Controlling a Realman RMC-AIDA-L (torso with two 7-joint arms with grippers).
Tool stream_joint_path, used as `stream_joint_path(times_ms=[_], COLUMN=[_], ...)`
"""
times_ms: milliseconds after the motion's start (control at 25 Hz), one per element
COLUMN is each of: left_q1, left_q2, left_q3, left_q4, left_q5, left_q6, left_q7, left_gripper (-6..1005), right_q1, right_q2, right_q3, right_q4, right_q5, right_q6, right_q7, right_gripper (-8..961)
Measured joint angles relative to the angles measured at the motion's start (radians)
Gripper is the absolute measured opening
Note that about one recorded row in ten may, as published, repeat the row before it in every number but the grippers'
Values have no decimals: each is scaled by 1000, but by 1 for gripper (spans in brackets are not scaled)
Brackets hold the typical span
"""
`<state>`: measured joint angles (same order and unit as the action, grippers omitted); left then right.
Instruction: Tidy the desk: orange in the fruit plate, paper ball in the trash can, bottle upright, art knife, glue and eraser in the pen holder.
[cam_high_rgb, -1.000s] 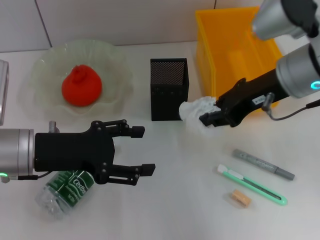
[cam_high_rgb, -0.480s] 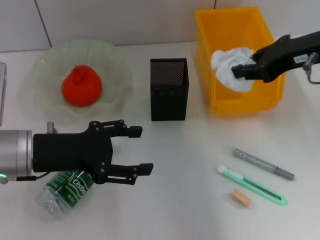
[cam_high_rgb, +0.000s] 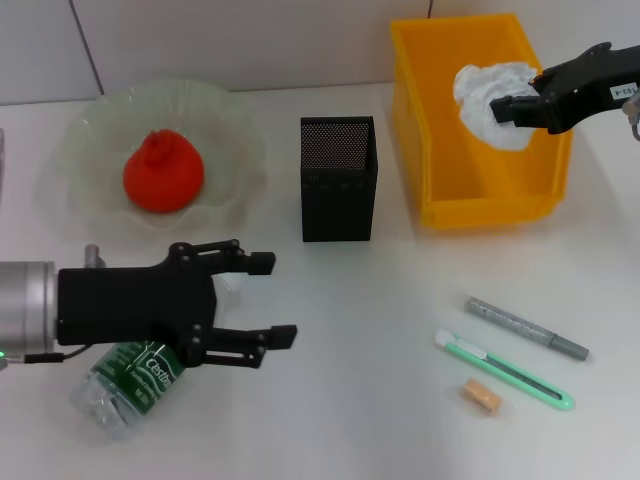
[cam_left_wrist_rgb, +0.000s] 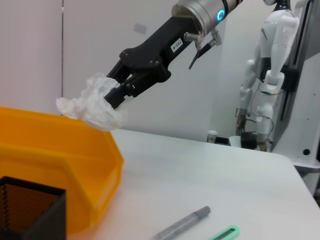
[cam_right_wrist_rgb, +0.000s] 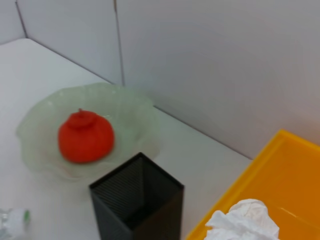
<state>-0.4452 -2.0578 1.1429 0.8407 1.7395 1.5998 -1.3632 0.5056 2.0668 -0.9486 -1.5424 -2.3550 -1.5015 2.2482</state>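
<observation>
My right gripper (cam_high_rgb: 508, 105) is shut on the white paper ball (cam_high_rgb: 490, 95) and holds it above the yellow trash can (cam_high_rgb: 480, 208); the left wrist view shows the paper ball (cam_left_wrist_rgb: 95, 104) hanging over the trash can's rim (cam_left_wrist_rgb: 60, 165). The orange (cam_high_rgb: 163, 175) lies in the fruit plate (cam_high_rgb: 90, 130). My left gripper (cam_high_rgb: 275, 298) is open, hovering over the lying bottle (cam_high_rgb: 130, 385). The black mesh pen holder (cam_high_rgb: 338, 180) stands mid-table. The grey glue stick (cam_high_rgb: 527, 328), green art knife (cam_high_rgb: 505, 370) and eraser (cam_high_rgb: 482, 397) lie at the front right.
A white humanoid robot (cam_left_wrist_rgb: 272, 75) stands beyond the table's far end in the left wrist view. Bare tabletop lies between the pen holder and the glue stick.
My right gripper carried the paper ball from beside the pen holder up and over the trash can. The left gripper drifted slightly toward the bottle.
</observation>
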Motion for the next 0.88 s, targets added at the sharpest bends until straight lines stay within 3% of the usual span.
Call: stream_joint_path(times_ms=[280, 880], left_q1=[39, 65], left_q2=[8, 10], left_q3=[-97, -135], left_q4=[13, 28], left_q5=[0, -3], left_q6=[25, 62], left_q7=[26, 41], left_gripper=[850, 850], right_q1=[6, 32], right_q2=[-2, -8], right_q3=[15, 6], right_q4=[60, 167], right_q5=[-40, -75], right_q6=[67, 188], right_q7=[-8, -29], right_gripper=[217, 217])
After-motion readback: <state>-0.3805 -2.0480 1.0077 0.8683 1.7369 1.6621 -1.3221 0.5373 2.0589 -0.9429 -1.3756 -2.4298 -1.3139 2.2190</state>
